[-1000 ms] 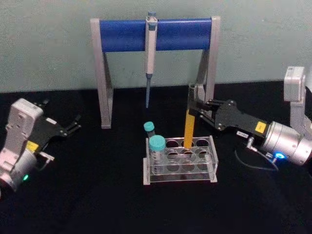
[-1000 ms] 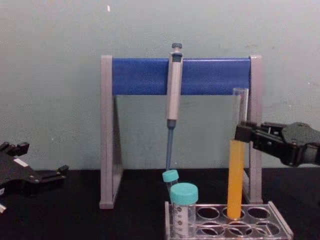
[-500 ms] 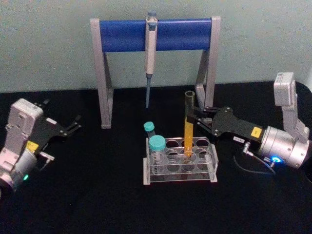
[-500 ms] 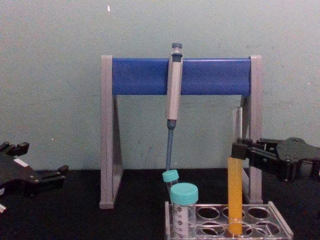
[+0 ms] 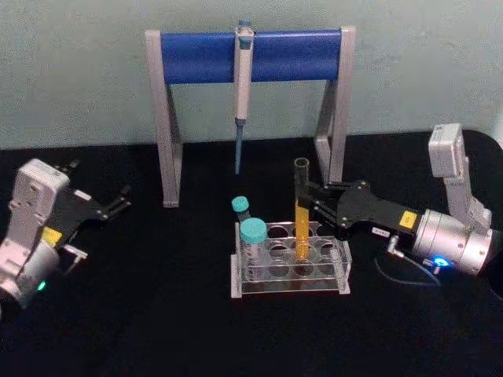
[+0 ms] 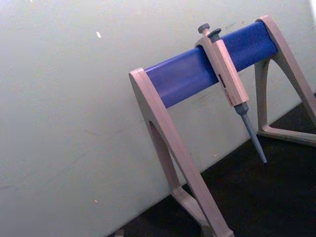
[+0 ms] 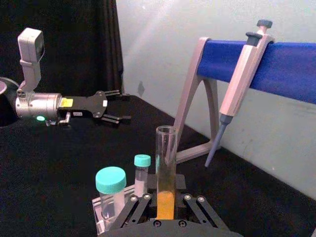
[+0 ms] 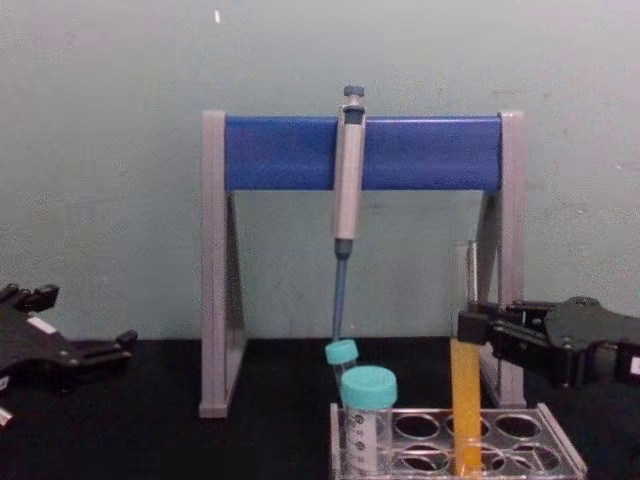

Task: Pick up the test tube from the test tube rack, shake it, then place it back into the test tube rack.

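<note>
Glass, thin-walled and open at the mouth, the test tube (image 5: 301, 206) will likely handle as a light, stiff, slick and breakable thing. A hard squeeze could crack it and a loose one could let it slide. The orange-yellow liquid in its lower half could slop out if it tips far. The sound place to hold it is on the glass around the liquid line, well under the lip. That is about where the right gripper (image 5: 309, 201) has it.

The right gripper reaches in from the robot's right, low and close to level over the black table (image 5: 157, 330). Its fingers (image 7: 139, 205) are closed on either side of the tube, just above the test tube rack (image 5: 288, 289). The tube stands upright with its lower end down inside a hole right of the rack's middle. Whether its round bottom rests on the rack floor is hard to tell through the clear plastic.

Two teal-capped tubes (image 5: 251, 232) stand at the rack's left end, apart from the glass one. With the hole's rim so close around the tube, any travel up or down should run straight along the hole, with no sideways drag on the glass.

The left gripper (image 5: 116, 204) sits idle well off to the robot's left, fingers spread and holding nothing.
</note>
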### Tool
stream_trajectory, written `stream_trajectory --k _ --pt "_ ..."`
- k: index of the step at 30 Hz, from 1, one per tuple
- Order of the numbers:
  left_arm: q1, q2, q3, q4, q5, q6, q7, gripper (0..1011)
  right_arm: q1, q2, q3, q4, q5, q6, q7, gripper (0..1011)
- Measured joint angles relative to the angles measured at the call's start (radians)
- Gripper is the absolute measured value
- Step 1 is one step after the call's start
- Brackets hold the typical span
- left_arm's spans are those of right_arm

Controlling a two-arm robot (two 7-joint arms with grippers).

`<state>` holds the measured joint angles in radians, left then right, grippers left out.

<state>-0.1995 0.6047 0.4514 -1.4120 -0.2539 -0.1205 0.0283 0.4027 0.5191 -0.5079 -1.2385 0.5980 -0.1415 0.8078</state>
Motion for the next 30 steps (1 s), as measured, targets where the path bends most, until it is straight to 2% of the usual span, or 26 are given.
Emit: stream_trajectory --k 30 --pt "0.000 0.000 0.000 0.000 0.000 0.000 0.000 1002 0.002 0.000 -0.007 0.005 -0.019 0.027 -0.010 204"
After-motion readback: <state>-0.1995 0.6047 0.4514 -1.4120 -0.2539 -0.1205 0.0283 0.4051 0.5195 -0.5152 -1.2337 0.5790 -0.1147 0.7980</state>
